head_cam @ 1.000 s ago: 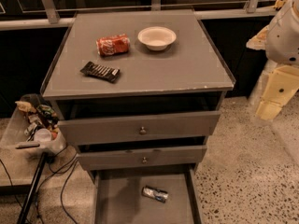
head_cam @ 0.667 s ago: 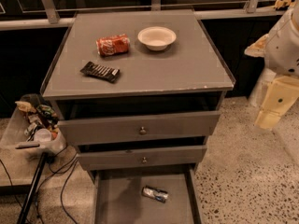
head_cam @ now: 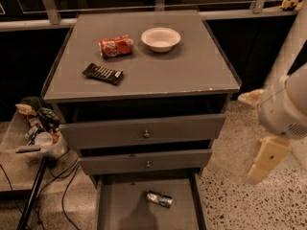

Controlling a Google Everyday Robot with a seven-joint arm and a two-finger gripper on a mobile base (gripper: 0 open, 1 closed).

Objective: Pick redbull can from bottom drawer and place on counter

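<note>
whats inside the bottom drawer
Only the redbull can, lying on its side on the floor of the bottom drawer. The drawer's back part is hidden under the middle drawer. The gripper hangs off to the right, outside it.

No text, brand, number or sign can be read anywhere. The red soda can (head_cam: 115, 46) lying on the surface (head_cam: 192, 71) carries pale markings, but no letters can be made out. The dark snack wrapper (head_cam: 102, 73) near it shows a row of pale stripes and no legible word. The redbull can (head_cam: 159, 199), lying on its side in the bottom drawer (head_cam: 120, 210), has dark markings too small to read. The hand (head_cam: 267, 159), off to the right of the cabinet at drawer height over the speckled floor, bears no visible label.
</note>
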